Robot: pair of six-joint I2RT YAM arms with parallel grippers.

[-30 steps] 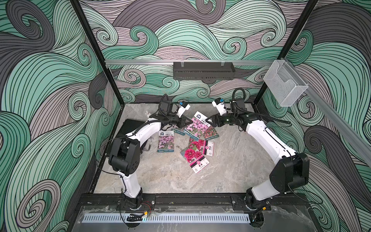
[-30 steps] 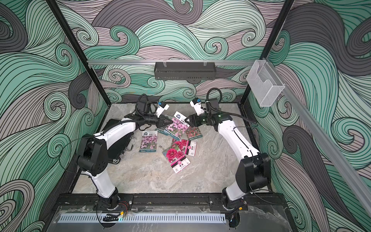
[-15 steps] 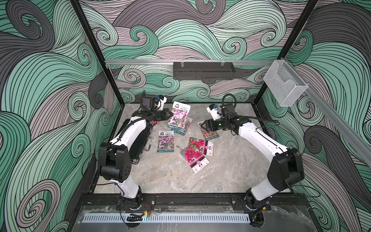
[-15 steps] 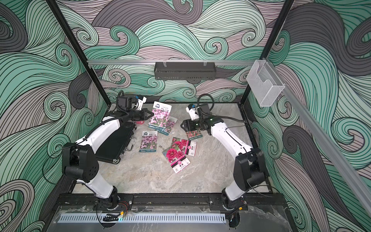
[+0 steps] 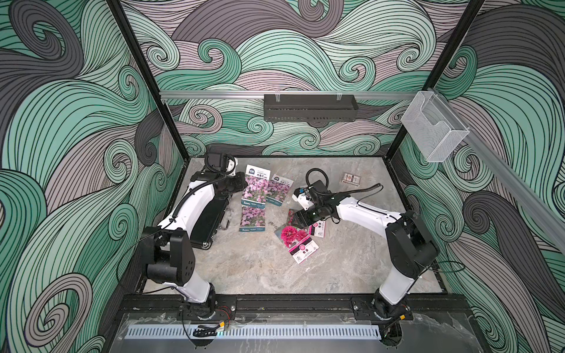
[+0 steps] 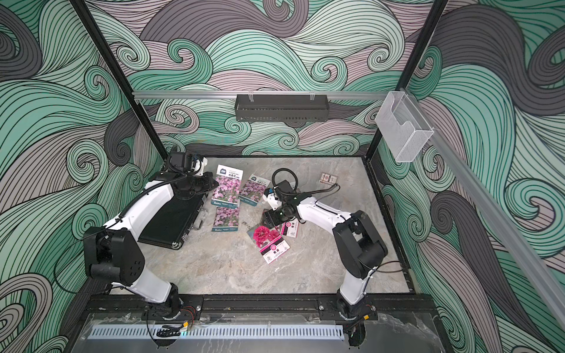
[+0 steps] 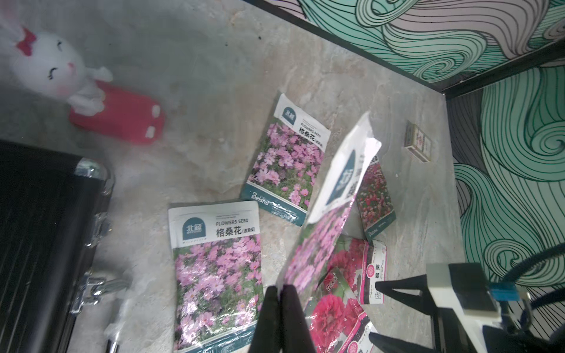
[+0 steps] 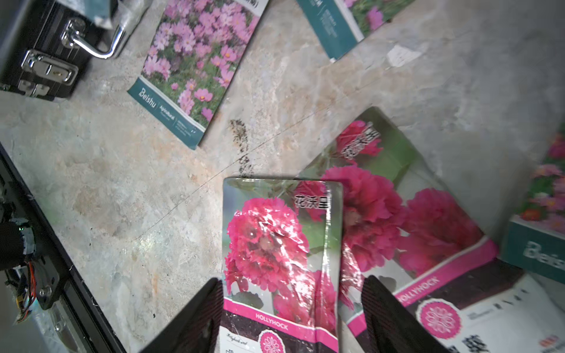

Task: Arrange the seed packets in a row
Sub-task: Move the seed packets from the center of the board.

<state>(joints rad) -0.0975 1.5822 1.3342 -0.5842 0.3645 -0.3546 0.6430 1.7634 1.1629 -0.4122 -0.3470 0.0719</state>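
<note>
Barely started, honestly. My left gripper (image 7: 279, 288) is pinched tight on the pink cosmos packet (image 5: 255, 186), which is tipped up off the table just above centre in a top view. My right gripper (image 8: 292, 281) stands wide, straddling a hollyhock packet (image 8: 275, 244) that overlaps the other hollyhock packet (image 8: 412, 214), right of centre. The second cosmos packet (image 5: 252, 218) and third cosmos packet (image 5: 278, 191) lie flat mid-frame, and the red-pink mix packet (image 7: 374, 195) sits by the heap. No row yet; I'd say all six still need lining up.

White arm links (image 5: 195, 201), black joints (image 5: 171, 259), looping cables (image 5: 316, 175).
</note>
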